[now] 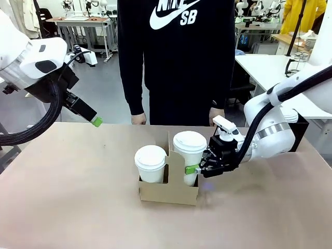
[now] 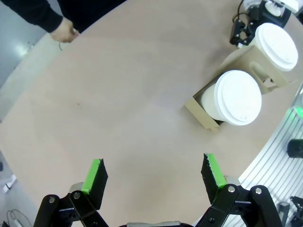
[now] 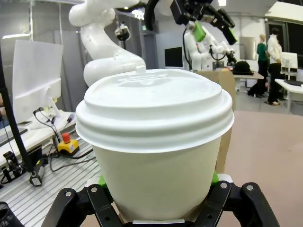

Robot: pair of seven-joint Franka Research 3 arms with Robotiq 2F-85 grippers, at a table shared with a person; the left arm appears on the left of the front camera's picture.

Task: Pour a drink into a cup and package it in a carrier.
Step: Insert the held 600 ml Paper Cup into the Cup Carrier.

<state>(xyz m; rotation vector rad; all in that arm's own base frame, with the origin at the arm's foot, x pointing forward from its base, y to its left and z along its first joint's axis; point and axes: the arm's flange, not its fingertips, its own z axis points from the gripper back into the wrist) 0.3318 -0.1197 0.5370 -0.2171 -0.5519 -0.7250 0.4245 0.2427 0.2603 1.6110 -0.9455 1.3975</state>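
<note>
Between the clenched jaws of the right gripper (image 1: 199,167) sits a lidded white paper cup (image 1: 189,158), its base lowered into the right-hand slot of the brown cardboard carrier (image 1: 168,191), just beside the upright handle and a second lidded cup (image 1: 151,163) already seated in the left slot. Well apart, the left gripper (image 2: 154,177) hangs above bare tabletop (image 2: 118,94) with its jaws spread wide and nothing in them, while a person's hand (image 2: 65,33) rests at the far table edge. The risk I see is that the cup is not fully home: letting go or pulling back askew could tip it against the handle, or drag the light carrier along.
</note>
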